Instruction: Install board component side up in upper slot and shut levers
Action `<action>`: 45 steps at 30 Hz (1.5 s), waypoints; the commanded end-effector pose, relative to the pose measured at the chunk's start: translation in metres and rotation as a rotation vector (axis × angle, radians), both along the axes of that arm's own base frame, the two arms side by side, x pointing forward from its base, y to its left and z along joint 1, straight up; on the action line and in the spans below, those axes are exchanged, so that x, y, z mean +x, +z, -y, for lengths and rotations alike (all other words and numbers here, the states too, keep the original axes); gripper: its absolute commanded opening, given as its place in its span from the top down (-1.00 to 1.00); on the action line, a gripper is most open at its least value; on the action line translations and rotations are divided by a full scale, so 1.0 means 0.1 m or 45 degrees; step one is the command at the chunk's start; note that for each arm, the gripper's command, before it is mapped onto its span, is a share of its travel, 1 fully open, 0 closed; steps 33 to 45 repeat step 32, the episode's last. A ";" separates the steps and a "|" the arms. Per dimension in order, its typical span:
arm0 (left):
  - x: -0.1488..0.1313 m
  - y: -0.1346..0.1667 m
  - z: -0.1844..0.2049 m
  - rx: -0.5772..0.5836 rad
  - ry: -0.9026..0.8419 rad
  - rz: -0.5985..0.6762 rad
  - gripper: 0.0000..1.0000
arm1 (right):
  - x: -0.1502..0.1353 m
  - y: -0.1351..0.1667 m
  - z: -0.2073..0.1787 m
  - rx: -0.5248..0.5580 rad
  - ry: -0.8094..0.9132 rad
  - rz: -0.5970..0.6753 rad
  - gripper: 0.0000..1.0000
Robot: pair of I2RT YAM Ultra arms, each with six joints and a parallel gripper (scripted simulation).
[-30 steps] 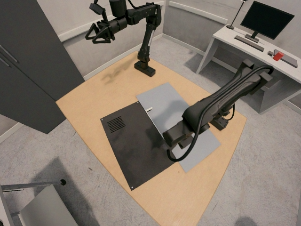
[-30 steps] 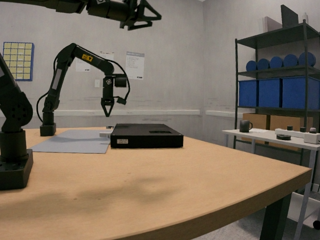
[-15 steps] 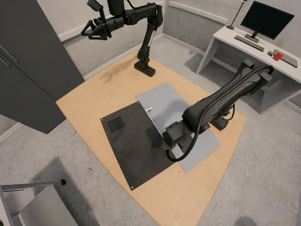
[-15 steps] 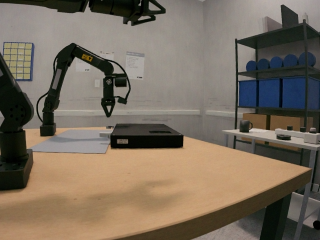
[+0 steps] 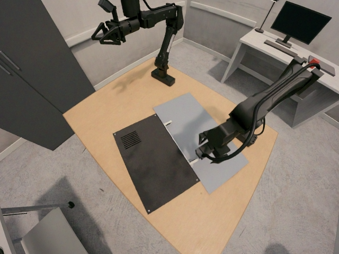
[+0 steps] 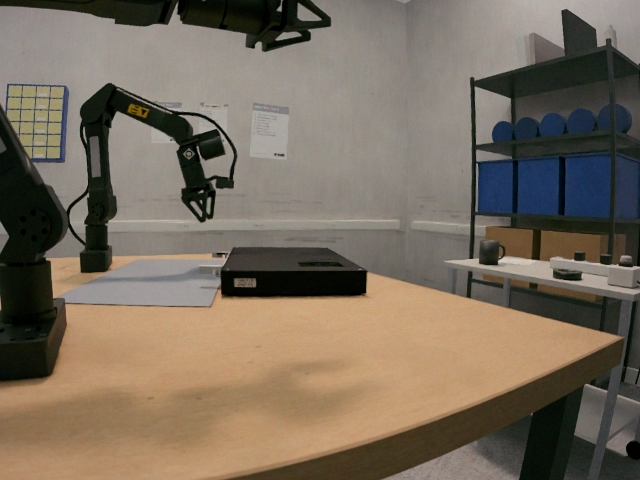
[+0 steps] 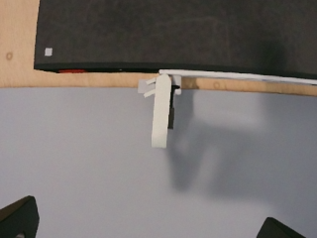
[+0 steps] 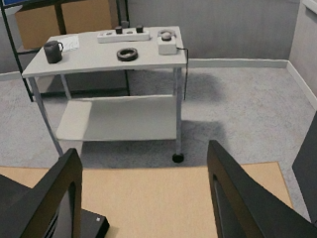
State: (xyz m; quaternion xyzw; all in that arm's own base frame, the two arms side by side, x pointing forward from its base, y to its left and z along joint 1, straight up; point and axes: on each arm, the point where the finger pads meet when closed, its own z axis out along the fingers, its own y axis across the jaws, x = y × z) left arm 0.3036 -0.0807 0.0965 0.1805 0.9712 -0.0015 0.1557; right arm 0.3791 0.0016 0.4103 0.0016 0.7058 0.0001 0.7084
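The black enclosure (image 5: 155,161) lies flat on the wooden bench, and it also shows in the exterior view (image 6: 293,271). The board is inside it; only its white panel edge (image 7: 232,78) and levers show. The lever in the left wrist view (image 7: 160,111) points straight out from the panel. Both levers (image 5: 167,123) (image 5: 194,161) stick out over the grey mat (image 5: 197,139). My left gripper (image 5: 199,146) (image 7: 149,214) hovers above the mat near one lever, wide open and empty. My right gripper (image 5: 106,33) (image 8: 142,154) is raised high, away from the enclosure, partly open and empty.
The right arm's base (image 5: 163,76) stands at the bench's far edge. A side table (image 8: 113,50) with a mug and small parts, and a shelf with blue bins (image 6: 555,183), stand beyond the bench. A desk with a monitor (image 5: 298,21) is behind the left arm.
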 end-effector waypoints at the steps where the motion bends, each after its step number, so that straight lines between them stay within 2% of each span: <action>1: 0.08 0.07 -0.01 -0.034 -0.029 0.114 -1.00 | 0.05 -0.09 0.03 -0.003 -0.005 -0.019 -0.28; 7: -0.03 0.08 -0.05 -0.038 -0.022 0.121 -1.00 | 0.05 -0.09 0.03 -0.003 -0.005 -0.019 -0.28; 14: -0.03 0.08 -0.05 -0.035 -0.021 0.122 -1.00 | 0.05 -0.09 0.03 -0.003 -0.005 -0.019 -0.28; 15: -0.03 0.08 -0.05 -0.035 -0.021 0.122 -1.00 | 0.02 0.00 0.01 -0.003 0.003 0.007 -0.28; 45: 0.00 0.09 -0.04 -0.029 -0.026 0.126 -1.00 | 0.02 0.00 0.01 -0.003 0.003 0.007 -0.28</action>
